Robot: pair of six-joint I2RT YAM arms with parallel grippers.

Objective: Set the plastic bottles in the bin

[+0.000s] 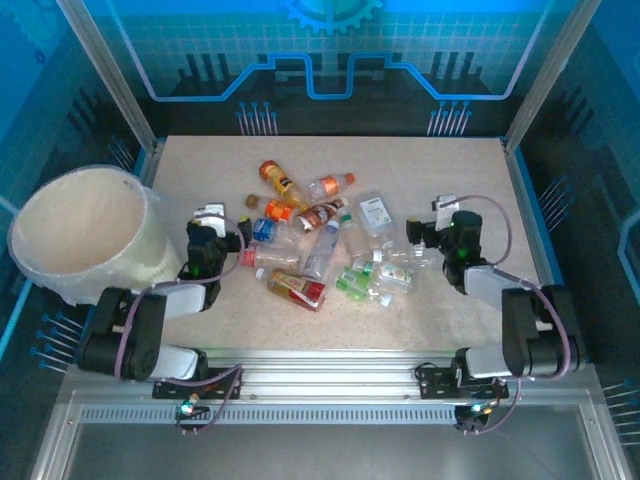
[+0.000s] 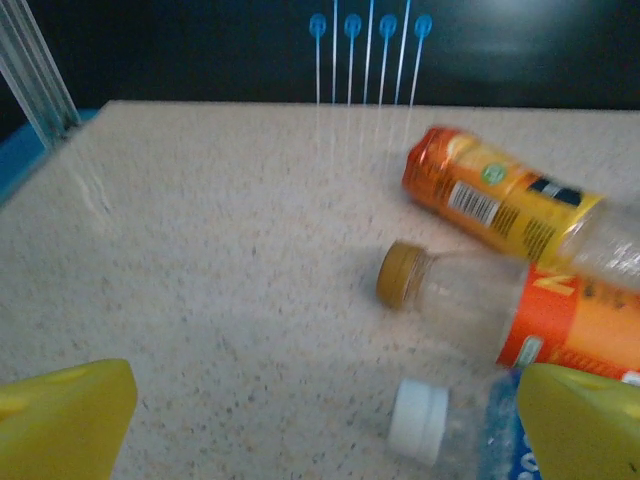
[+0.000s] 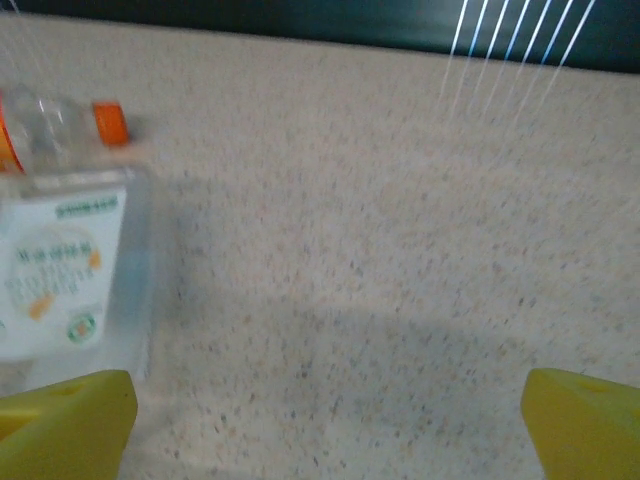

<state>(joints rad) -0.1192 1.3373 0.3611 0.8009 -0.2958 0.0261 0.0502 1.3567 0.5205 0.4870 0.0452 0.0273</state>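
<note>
Both spread wide and empty over the tabletop (image 1: 200,165): left gripper (image 1: 209,216) (image 2: 328,420), right gripper (image 1: 441,207) (image 3: 326,420). Scattered plastic bottles (image 1: 320,245) (image 2: 500,195) lie between them, some just ahead of the left gripper. The bin (image 1: 142,250) stands to its left.

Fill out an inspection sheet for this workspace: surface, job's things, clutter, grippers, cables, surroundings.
Surface: speckled beige table, flat, no spill seen.
Job's things: bottles lie in a loose pile mid-table, between the arms; bin stands upright at the left edge, lined, with no bottle seen inside.
Clutter: nothing seen.
Grippers: left gripper open, holding nothing, at the pile's left side; right gripper open, holding nothing, at the pile's right side.
Cables: purple cables run along both arms, clear of the bottles.
Surroundings: metal frame and blue-lit panels enclose the table.
</note>
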